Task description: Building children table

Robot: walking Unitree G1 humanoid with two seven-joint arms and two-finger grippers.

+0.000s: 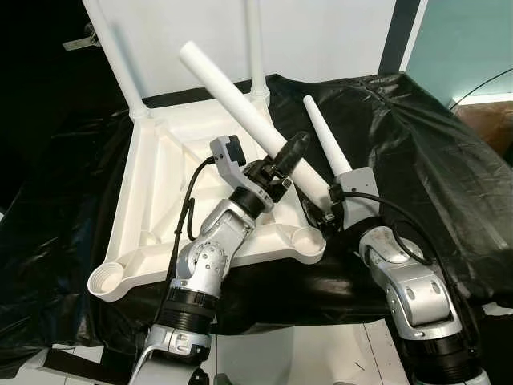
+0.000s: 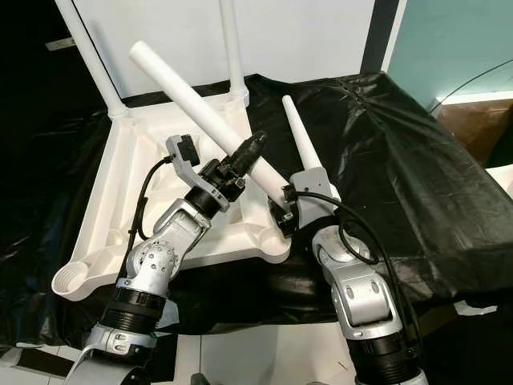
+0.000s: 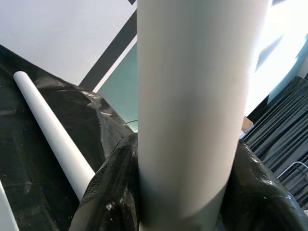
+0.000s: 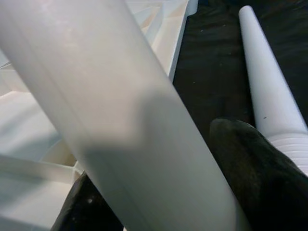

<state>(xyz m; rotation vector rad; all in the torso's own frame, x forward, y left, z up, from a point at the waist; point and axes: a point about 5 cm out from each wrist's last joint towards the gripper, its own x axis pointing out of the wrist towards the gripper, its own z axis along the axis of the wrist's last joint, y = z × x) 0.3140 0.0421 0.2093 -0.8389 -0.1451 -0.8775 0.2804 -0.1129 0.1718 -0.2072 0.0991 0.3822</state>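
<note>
A white table top (image 1: 160,184) lies upside down on black cloth, with two white legs (image 1: 116,56) standing in its far corners. A third white leg (image 1: 232,88) slants up to the left over the near right corner socket (image 1: 309,241). My left gripper (image 1: 288,152) is shut around its middle, and the black fingers (image 3: 110,192) hug it on both sides. My right gripper (image 1: 317,212) is shut on its lower end, just above that socket, with a finger (image 4: 260,163) against it. A fourth leg (image 1: 325,136) lies loose on the cloth, right of the table top.
The near left corner socket (image 1: 108,281) holds no leg. Black cloth (image 1: 433,160) covers the work surface and drops off at its near edge to a pale floor (image 1: 321,353). A white wall (image 1: 337,32) rises behind.
</note>
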